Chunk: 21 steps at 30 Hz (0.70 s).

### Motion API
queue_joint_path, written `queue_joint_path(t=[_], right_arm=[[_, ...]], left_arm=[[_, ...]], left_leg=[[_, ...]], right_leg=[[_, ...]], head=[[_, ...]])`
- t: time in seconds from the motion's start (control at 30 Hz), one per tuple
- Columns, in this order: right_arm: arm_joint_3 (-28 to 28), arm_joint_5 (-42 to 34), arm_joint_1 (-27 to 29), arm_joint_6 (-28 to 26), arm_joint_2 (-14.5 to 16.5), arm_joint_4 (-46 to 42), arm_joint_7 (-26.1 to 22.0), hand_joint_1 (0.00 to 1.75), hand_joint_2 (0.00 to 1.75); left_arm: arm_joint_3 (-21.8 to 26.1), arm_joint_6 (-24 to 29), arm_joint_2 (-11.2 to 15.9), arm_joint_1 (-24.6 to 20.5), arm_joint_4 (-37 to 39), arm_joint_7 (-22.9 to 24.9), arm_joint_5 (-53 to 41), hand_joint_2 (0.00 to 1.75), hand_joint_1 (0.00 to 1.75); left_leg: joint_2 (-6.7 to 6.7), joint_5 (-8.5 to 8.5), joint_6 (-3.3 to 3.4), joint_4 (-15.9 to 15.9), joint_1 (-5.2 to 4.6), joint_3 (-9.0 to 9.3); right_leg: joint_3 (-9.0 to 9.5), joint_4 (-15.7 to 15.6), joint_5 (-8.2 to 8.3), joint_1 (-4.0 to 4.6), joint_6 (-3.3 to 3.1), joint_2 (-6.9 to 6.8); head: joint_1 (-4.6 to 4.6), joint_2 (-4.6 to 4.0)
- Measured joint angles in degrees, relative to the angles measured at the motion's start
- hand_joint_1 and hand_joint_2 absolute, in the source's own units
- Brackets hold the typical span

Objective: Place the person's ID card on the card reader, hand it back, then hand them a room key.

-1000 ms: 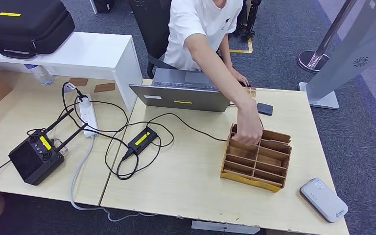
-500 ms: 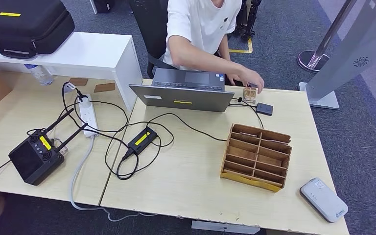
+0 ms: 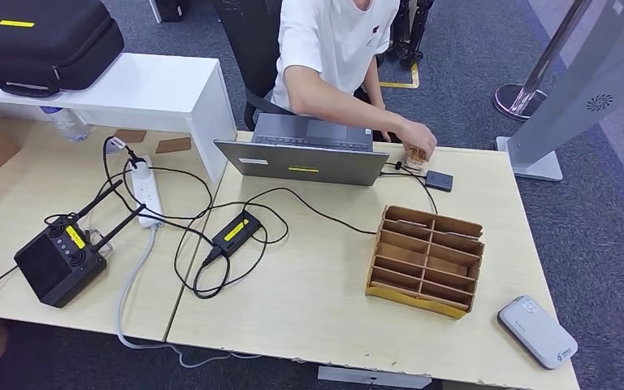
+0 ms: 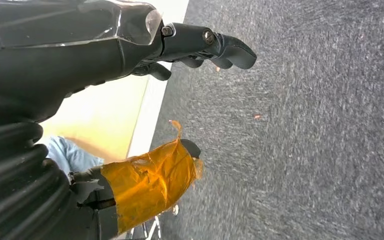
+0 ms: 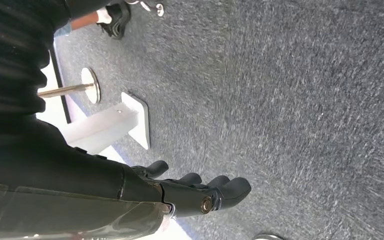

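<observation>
A white card reader (image 3: 536,331) lies at the near right corner of the table (image 3: 317,309). Beside it stands a wooden slotted box (image 3: 426,258); what its compartments hold I cannot make out. A person in a white shirt sits at the far side, one hand (image 3: 417,145) resting on a small tan item (image 3: 413,158) next to the laptop (image 3: 305,156). My left hand (image 4: 130,45) hangs over grey carpet, fingers (image 4: 225,50) apart and holding nothing, thumb wrapped in orange tape. My right hand (image 5: 180,195) also hangs over carpet, its fingers (image 5: 225,189) extended and holding nothing.
A small black box (image 3: 439,180) lies by the laptop. A black adapter (image 3: 236,230) and looping cables sit mid-table, with a power strip (image 3: 146,191) and a black controller (image 3: 57,260) on the left table. A white shelf (image 3: 130,89) carries a black case (image 3: 41,36).
The person's hand has left the wooden slotted box and drawn back to the table's far edge beside the laptop, now resting on a small tan item.
</observation>
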Motion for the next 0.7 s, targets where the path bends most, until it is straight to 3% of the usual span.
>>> queue_joint_path(t=[0.07,0.17,0.27,0.43,0.6,0.7], right_arm=[[-0.2,-1.5,-0.1,6.2,0.0,0.2,-1.6,0.0,1.75],[-1.0,-3.8,-0.2,21.6,-0.3,0.5,-4.4,0.0,1.75],[-1.8,-5.1,-0.1,31.2,-0.9,0.6,-5.4,0.0,1.75],[-3.0,-5.7,0.0,32.5,-1.2,0.6,-5.2,0.0,1.75],[-4.4,-7.2,0.2,21.9,-0.6,0.5,-4.7,0.0,1.75],[-4.4,-8.2,0.3,19.7,-0.4,0.4,-4.8,0.0,1.75]], left_arm=[[0.2,-6.9,0.2,0.0,0.2,-1.3,1.6,1.75,0.0],[1.8,-22.8,0.2,-0.3,0.4,-2.7,7.1,1.75,0.0],[4.4,-28.0,-0.6,-0.6,0.7,-2.8,10.1,1.75,0.0],[6.3,-22.5,-1.0,-0.7,0.8,-3.1,10.3,1.75,0.0],[7.5,-1.2,-0.7,-0.7,0.8,-9.1,11.1,1.75,0.0],[7.3,-2.8,0.8,-0.4,0.8,-10.9,12.3,1.75,0.0]], left_leg=[[0.0,0.0,0.0,0.0,0.0,0.0],[-0.01,0.0,0.0,0.0,-0.01,0.0],[0.03,0.0,0.0,0.0,-0.02,0.0],[0.09,-0.01,0.0,0.0,-0.02,0.01],[0.1,-0.01,-0.01,0.0,0.0,0.02],[0.1,-0.01,-0.01,0.0,0.0,0.02]], right_leg=[[0.0,0.0,0.0,0.0,0.0,0.0],[0.0,0.0,0.0,-0.01,0.0,0.0],[0.01,0.0,0.0,-0.01,0.0,0.03],[-0.01,0.0,0.01,-0.01,0.01,0.07],[-0.02,0.0,0.0,0.02,0.0,0.09],[-0.02,0.0,0.0,0.03,0.0,0.08]], head=[[-0.01,0.0],[-0.02,0.0],[0.01,0.0],[-0.01,0.0],[0.0,0.0],[-0.02,0.0]])
